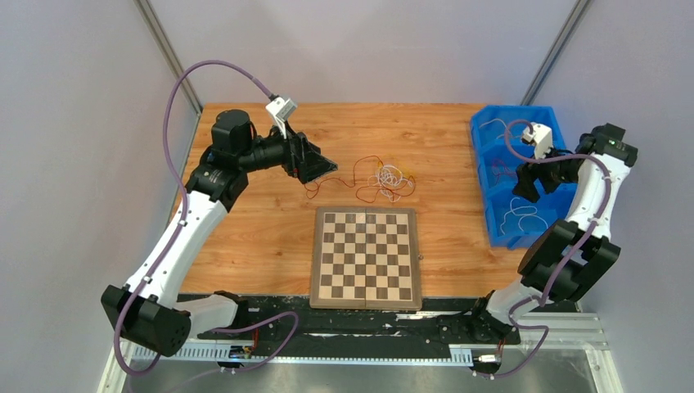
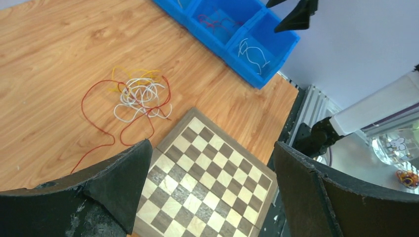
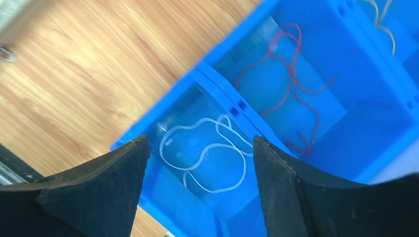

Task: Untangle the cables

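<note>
A wooden table [image 1: 245, 229] stands between pale lilac walls [image 1: 82, 123], with two robot arms mounted at its near edge. A folding chessboard [image 1: 366, 256] lies flat at the near centre of the table. Just beyond the board's far edge, a tangle of cables [image 1: 385, 180] rests on the wood: thin white loops in the middle, yellow strands at the far side, and a long red wire that wanders out to the left.

The left gripper [image 1: 321, 166] hangs above the table just left of the tangle. Its two black fingers are spread wide, with nothing between them.

A blue bin [image 1: 491, 221] with three compartments sits along the right edge of the table. The right gripper [image 1: 534, 187] hovers above it with its fingers parted and nothing in its grasp. Below it, a white cable [image 3: 207, 158] lies loose in the nearest compartment. A red cable [image 3: 286, 79] lies in the middle one, and part of a yellow cable [image 3: 383, 22] shows in the farthest.
</note>
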`<state>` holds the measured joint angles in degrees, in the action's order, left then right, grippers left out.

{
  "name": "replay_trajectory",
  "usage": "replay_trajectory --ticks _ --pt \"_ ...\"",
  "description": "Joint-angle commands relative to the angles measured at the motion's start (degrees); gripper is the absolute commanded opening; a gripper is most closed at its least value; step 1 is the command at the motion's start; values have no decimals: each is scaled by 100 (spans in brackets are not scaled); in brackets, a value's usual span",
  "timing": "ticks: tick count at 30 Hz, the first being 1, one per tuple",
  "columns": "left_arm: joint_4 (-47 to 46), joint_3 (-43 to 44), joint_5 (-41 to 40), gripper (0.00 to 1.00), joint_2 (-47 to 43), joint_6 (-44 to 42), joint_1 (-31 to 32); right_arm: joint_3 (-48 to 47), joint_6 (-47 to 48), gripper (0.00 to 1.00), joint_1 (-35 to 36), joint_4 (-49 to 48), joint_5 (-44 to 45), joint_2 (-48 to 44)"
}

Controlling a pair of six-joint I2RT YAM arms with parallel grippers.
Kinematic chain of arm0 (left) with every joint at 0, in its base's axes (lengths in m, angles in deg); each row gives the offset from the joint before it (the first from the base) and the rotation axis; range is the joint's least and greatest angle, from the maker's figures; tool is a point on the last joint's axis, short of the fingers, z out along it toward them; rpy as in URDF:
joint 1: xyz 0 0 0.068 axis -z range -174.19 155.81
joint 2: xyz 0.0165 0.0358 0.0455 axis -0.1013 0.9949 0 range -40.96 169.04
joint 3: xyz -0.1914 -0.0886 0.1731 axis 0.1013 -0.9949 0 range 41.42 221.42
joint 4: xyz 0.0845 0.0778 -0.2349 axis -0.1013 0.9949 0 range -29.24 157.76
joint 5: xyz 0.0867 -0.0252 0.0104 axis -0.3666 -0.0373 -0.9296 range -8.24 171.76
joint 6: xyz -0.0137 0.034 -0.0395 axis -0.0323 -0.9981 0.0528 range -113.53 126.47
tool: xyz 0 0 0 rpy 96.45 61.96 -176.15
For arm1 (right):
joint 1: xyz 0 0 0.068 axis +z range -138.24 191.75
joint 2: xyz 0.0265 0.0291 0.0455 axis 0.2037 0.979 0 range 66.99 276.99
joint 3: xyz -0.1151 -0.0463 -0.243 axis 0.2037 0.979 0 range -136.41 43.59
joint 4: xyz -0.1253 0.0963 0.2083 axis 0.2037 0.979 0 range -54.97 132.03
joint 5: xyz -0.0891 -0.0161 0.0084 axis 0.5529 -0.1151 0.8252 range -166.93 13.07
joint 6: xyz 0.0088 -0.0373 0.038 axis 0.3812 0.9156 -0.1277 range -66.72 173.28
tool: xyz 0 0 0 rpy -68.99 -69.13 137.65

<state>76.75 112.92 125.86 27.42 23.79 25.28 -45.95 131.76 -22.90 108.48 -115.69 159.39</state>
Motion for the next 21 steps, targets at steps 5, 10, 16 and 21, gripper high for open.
replay_trajectory --ticks 5,10,16,21 --pt "242 -140 -197 100 171 -323 -179 179 -2140 76 1608 -719 -1165 -742" --pt "68 -218 -108 100 681 -231 -228 894 -4029 75 2999 -3015 -842 -469" --pt "31 -1 245 93 1541 -224 -246 365 -4646 70 4251 -4135 -226 1218" --pt "38 223 343 90 2057 -253 -242 -557 -4607 64 4610 -4236 97 2579"
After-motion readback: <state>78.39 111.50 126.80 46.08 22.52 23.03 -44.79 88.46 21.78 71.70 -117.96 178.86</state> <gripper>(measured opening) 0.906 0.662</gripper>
